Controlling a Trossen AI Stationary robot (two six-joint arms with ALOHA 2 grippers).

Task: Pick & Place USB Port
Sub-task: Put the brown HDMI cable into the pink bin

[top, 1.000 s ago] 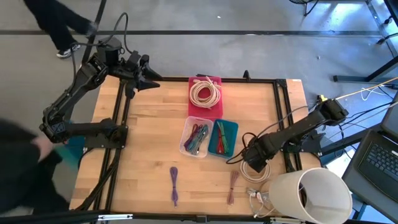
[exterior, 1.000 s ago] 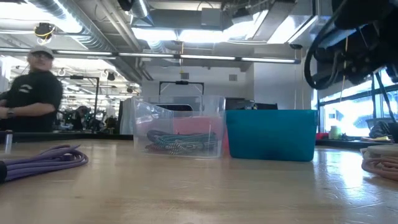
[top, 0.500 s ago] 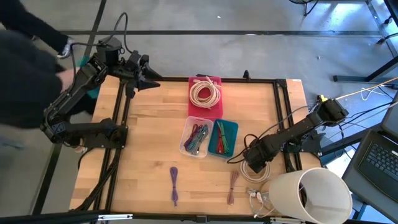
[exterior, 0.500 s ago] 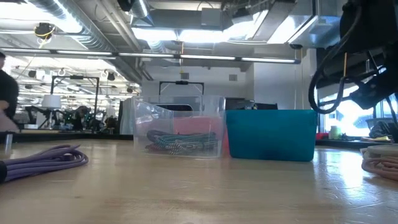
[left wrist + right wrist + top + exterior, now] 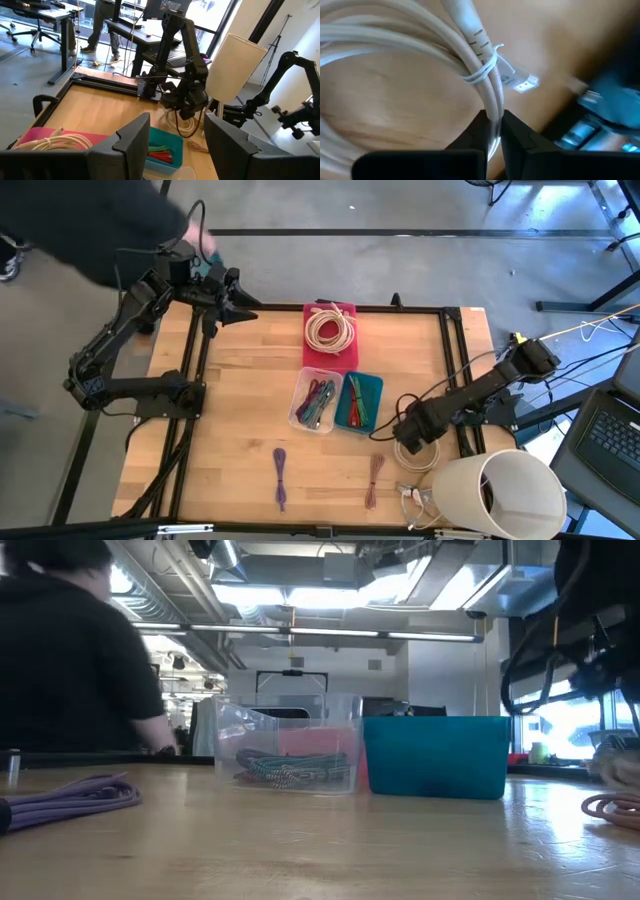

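Fingers of the right gripper [image 5: 492,131] pinch the coiled white cable [image 5: 470,60] just beside the teal plastic bin [image 5: 358,402]; the left gripper [image 5: 175,145], spread apart, waits at the wooden table's [image 5: 250,380] far-left corner.

Both arms are matte black, built from slim jointed links on dark bases. Black cables loop off the left arm [image 5: 130,320] near its wrist, and another hangs by the right arm [image 5: 470,395]. The left gripper's fingers [image 5: 132,137] are broad, dark, angular plates; the right gripper's fingers [image 5: 479,131] are narrow, smooth and black.
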